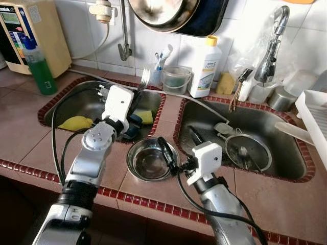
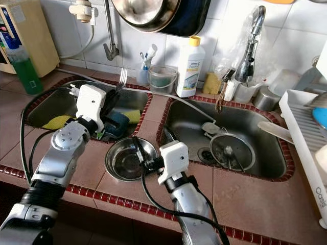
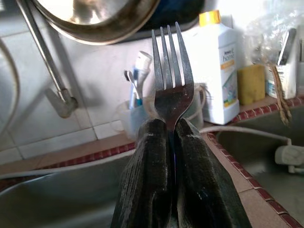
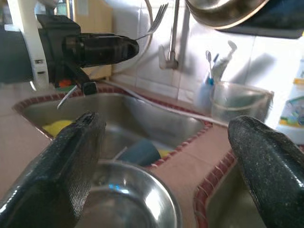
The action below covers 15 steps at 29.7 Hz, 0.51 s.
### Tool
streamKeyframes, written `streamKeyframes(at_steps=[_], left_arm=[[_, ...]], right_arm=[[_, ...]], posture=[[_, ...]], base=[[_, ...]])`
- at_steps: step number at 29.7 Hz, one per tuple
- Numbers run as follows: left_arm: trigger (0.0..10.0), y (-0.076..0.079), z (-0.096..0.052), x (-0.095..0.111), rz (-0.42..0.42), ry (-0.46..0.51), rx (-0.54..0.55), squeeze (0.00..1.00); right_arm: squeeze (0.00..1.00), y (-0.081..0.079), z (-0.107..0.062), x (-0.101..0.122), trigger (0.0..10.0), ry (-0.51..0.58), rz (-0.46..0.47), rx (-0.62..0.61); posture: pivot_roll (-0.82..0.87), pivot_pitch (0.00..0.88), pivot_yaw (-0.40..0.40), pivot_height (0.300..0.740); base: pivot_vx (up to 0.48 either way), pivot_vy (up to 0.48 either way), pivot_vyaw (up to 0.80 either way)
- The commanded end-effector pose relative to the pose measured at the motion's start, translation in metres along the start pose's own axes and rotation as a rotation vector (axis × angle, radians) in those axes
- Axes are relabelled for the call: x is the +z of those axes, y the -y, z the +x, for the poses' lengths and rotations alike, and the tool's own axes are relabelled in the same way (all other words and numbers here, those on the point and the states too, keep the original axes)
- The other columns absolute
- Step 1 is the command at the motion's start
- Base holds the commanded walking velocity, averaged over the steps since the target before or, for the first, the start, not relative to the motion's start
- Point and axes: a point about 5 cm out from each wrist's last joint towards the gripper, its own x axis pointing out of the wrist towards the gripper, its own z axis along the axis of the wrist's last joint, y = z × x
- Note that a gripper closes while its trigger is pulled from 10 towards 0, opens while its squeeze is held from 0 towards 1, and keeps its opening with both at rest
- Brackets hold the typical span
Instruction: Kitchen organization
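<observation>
My left gripper (image 1: 137, 97) is shut on the handle of a metal fork (image 1: 143, 80), held tines up above the left sink (image 1: 87, 104). In the left wrist view the fork (image 3: 172, 80) stands upright between the closed fingers (image 3: 147, 161). My right gripper (image 1: 180, 145) is open, low over the tiled counter just right of a steel bowl (image 1: 150, 159) that sits between the two sinks. The right wrist view shows the bowl (image 4: 123, 199) below the spread fingers (image 4: 71, 161), with nothing between them.
A yellow sponge (image 1: 75, 122) and a dark blue cup (image 1: 134, 125) lie in the left sink. The right sink (image 1: 265, 132) holds a strainer (image 1: 248, 150). Along the wall stand a green bottle (image 1: 40, 66), a clear container (image 1: 176, 79) and a white bottle (image 1: 205, 66). A dish rack (image 1: 317, 117) is at the right.
</observation>
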Motion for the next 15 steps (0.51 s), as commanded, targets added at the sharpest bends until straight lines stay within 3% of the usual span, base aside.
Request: streamKeyframes(at_steps=[1, 8, 15], left_arm=[[10.0, -0.001, 0.007, 0.005, 0.022, 0.014, -0.021, 0.00], [10.0, -0.001, 0.013, 0.005, 0.038, 0.009, -0.043, 0.00], [10.0, -0.002, 0.020, 0.001, 0.049, -0.002, -0.072, 0.00]], right_arm=[[0.00, -0.002, -0.004, 0.007, 10.0, 0.003, -0.002, 0.023], [0.00, -0.005, -0.014, 0.014, 10.0, -0.014, 0.012, 0.034], [0.00, -0.015, -0.035, 0.032, 10.0, -0.054, 0.061, 0.058]], posture=[[-0.23, 0.061, -0.018, 0.732], [-0.26, 0.106, -0.019, 0.732], [-0.31, 0.182, -0.011, 0.732]], base=[[0.000, 0.000, 0.00], [0.000, 0.000, 0.00], [0.000, 0.000, 0.00]])
